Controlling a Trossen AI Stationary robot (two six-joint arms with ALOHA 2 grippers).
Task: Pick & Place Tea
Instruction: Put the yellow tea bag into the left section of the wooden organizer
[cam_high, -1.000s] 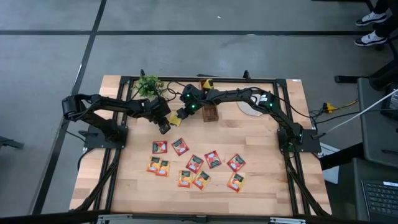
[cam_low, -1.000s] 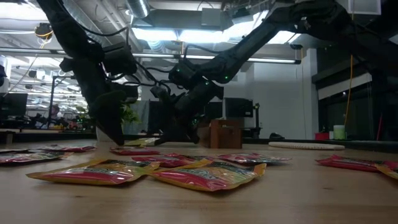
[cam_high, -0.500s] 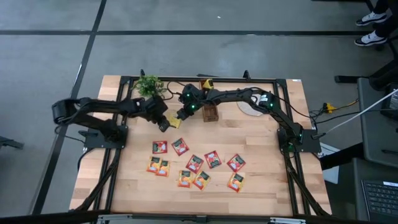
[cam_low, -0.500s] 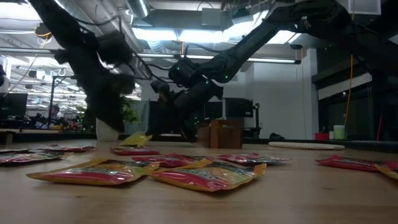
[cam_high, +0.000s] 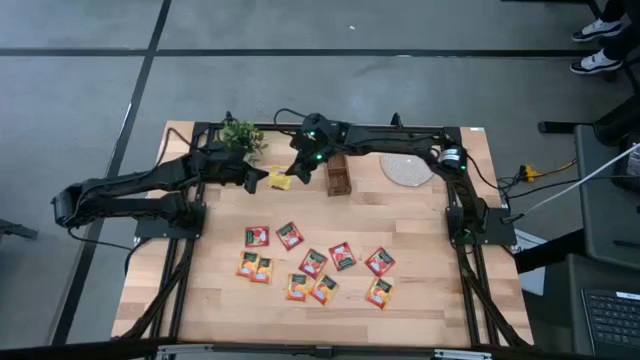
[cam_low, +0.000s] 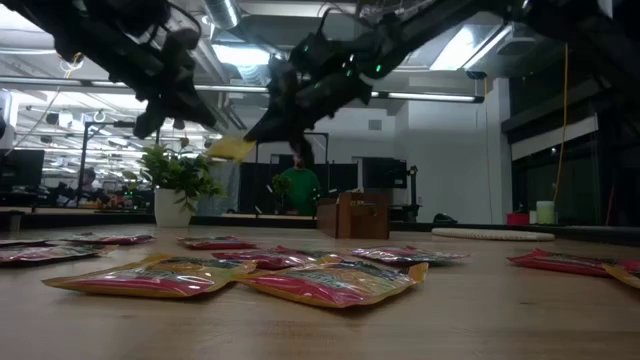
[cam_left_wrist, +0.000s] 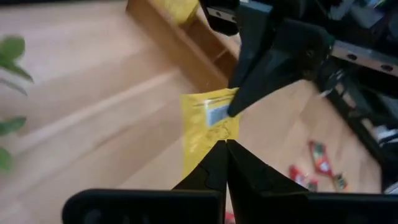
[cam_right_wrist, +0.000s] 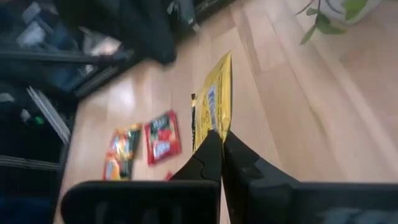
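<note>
The right arm is now lifting the flat yellow tea sachet (cam_high: 281, 182) off the pale wooden bench (cam_high: 420, 260), just beside the small brown wooden box (cam_high: 337, 177). Left hand (cam_high: 262, 180) is empty and right hand (cam_high: 297, 172) is pinching one edge, seemingly handing it over toward the box.

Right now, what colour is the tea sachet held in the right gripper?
Yellow; the tea sachet shows best in the left wrist view.
</note>
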